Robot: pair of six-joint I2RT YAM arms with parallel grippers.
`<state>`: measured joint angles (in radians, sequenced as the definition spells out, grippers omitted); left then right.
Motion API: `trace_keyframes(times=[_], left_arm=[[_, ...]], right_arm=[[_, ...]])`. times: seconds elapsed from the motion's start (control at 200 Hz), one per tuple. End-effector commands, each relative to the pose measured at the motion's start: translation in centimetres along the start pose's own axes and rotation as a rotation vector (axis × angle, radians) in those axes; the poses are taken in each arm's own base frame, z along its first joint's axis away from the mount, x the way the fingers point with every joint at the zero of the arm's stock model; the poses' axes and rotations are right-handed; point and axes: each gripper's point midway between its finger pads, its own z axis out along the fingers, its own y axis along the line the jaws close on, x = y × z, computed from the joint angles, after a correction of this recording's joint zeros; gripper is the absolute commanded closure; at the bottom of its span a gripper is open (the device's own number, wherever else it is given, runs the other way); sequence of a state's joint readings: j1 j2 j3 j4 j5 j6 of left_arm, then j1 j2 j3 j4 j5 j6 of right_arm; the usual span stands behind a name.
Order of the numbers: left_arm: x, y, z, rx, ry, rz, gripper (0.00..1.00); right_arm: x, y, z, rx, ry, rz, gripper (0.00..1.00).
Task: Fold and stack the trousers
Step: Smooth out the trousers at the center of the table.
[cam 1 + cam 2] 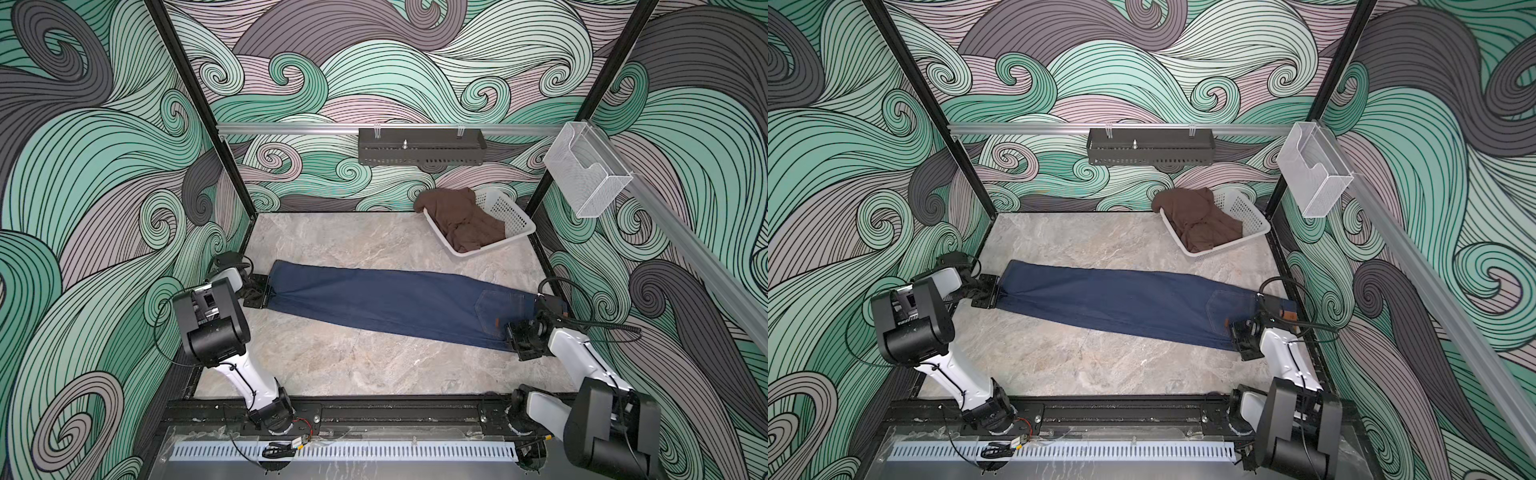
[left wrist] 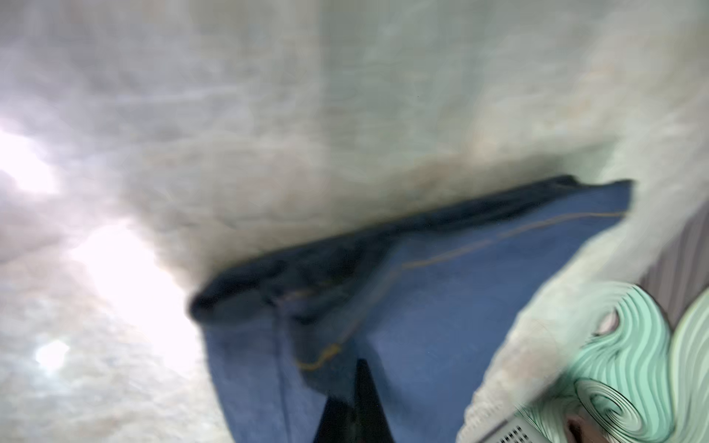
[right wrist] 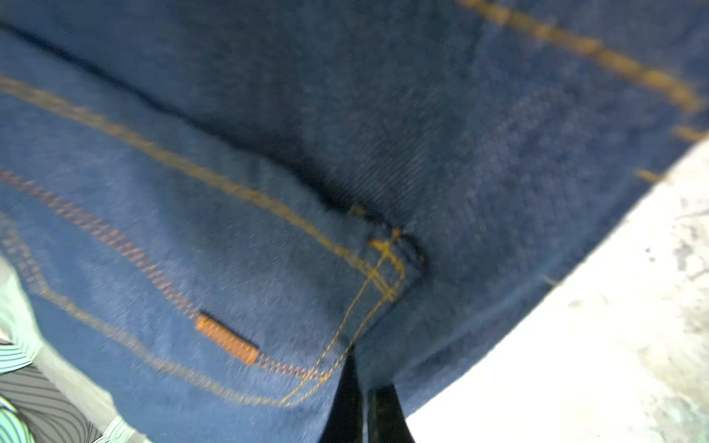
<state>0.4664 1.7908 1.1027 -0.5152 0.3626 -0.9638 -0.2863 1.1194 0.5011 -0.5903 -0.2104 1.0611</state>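
— How far along?
— Seemingly halved lengthwise: dark navy-blue denim trousers (image 1: 374, 303) stretched flat, left to right, across mid grey marble-look tabletop (image 1: 332, 365). Crosswise folds and stacking probably remaining.
— Claws?
— Left gripper (image 1: 268, 291) clamped on hem end, right gripper (image 1: 514, 338) on waist end.
— Views?
— From above: whole length, plus white plastic basket (image 1: 513, 214) with brown garment (image 1: 461, 220), far right. Right wrist: pinch beside small orange pocket tab (image 3: 226, 339).

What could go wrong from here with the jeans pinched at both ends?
The left end effector pinches just the hem end of the trousers, so the denim might slip free when lifted. The right end effector grips beside the back pocket; uneven pulling could skew the fold.
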Motion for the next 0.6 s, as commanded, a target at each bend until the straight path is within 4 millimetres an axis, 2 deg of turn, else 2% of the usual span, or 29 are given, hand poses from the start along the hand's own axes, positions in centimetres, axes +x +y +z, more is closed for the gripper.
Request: trace_keyframes(times=[0.0, 0.09, 0.18, 0.38, 0.51, 0.54, 0.565, 0.59], left_arm=[[-1.4, -3.0, -3.4, 0.066, -0.070, 0.043, 1.00], [-1.4, -3.6, -4.0, 0.078, -0.072, 0.055, 1.00], [-1.1, -2.9, -3.7, 0.065, -0.067, 0.050, 1.00], [-0.7, 1.3, -1.8, -0.009, -0.039, 0.005, 1.00], [-0.4, 2.3, -0.9, -0.039, -0.010, 0.000, 1.00], [-0.4, 2.3, -0.9, -0.038, -0.005, -0.001, 0.94], [-0.4, 2.2, -0.9, -0.030, 0.000, -0.001, 0.84], [-0.4, 2.0, -1.1, -0.022, 0.003, -0.001, 0.74]], right_arm=[[-1.2, 1.8, -2.2, -0.047, -0.054, -0.018, 1.00], [-1.2, 2.6, -3.3, -0.072, -0.060, -0.024, 1.00], [-1.3, 2.3, -3.5, -0.072, -0.071, -0.028, 1.00], [-0.8, -0.4, -1.4, 0.000, -0.051, -0.030, 1.00], [-0.5, -1.5, -0.4, 0.031, -0.041, -0.031, 1.00], [-0.5, -1.5, -0.4, 0.029, -0.037, -0.034, 1.00], [-0.4, -1.3, -0.5, 0.022, -0.033, -0.042, 1.00], [-0.4, -1.0, -0.6, 0.014, -0.030, -0.050, 0.90]])
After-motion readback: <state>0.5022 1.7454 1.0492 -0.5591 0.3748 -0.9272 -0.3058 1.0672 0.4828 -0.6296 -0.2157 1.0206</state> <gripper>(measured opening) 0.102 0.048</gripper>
